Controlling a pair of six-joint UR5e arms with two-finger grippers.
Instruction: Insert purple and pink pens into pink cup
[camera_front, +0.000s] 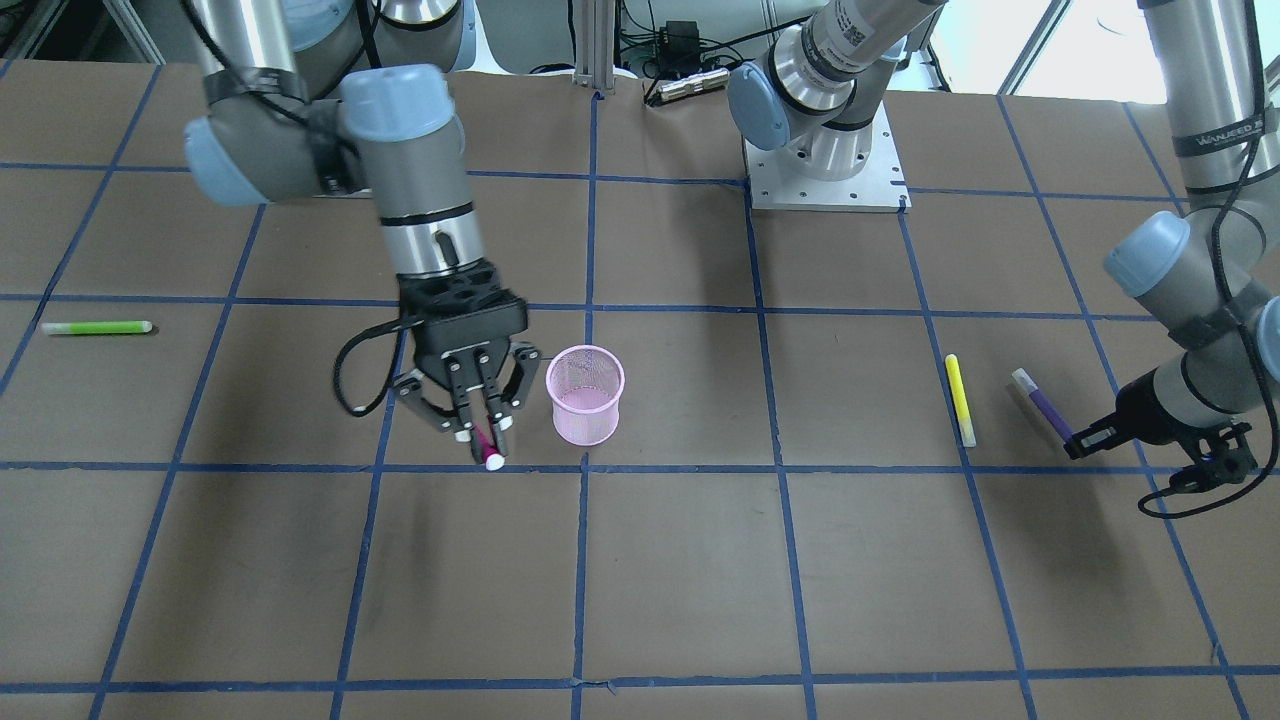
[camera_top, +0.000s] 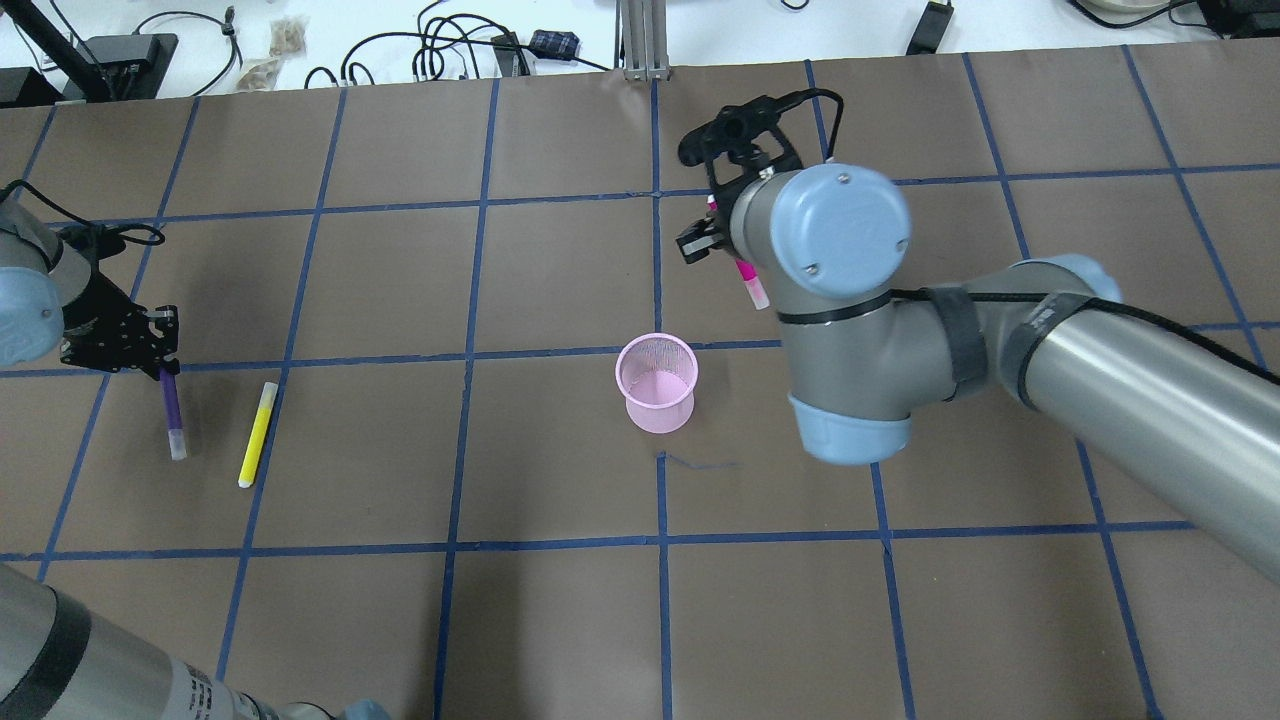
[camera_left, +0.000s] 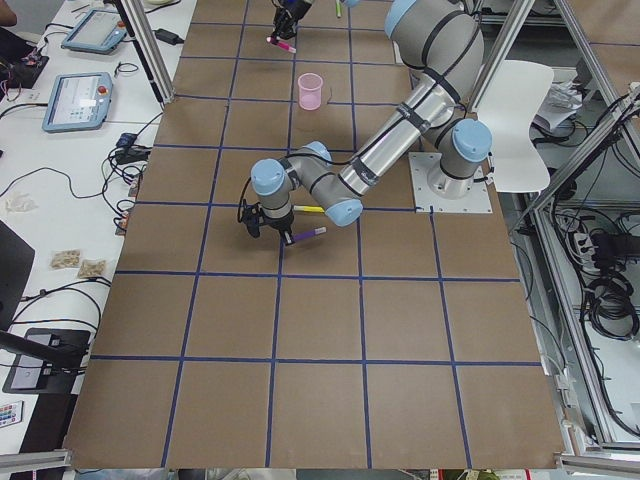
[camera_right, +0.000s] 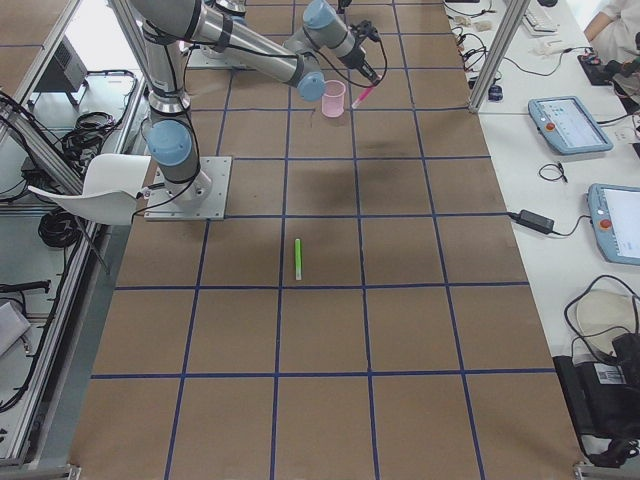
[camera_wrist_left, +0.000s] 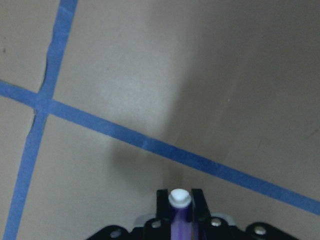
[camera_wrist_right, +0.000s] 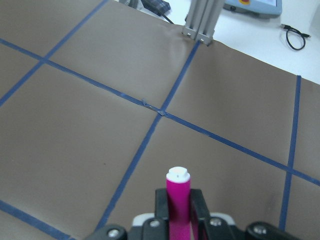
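The pink mesh cup (camera_front: 585, 395) stands upright near the table's middle; it also shows in the overhead view (camera_top: 656, 383). My right gripper (camera_front: 484, 430) is shut on the pink pen (camera_front: 491, 456), beside the cup and above the table, white cap down. The right wrist view shows the pen (camera_wrist_right: 178, 212) between the fingers. My left gripper (camera_front: 1085, 438) is shut on one end of the purple pen (camera_front: 1042, 408), far from the cup at the table's side. In the overhead view the purple pen (camera_top: 172, 408) sticks out from the left gripper (camera_top: 160, 362). The left wrist view shows it (camera_wrist_left: 179, 212) clamped.
A yellow pen (camera_front: 960, 400) lies on the table just inside the purple pen, also seen in the overhead view (camera_top: 257, 433). A green pen (camera_front: 97, 327) lies far off on the opposite side. An arm's base plate (camera_front: 825, 185) sits at the robot's edge.
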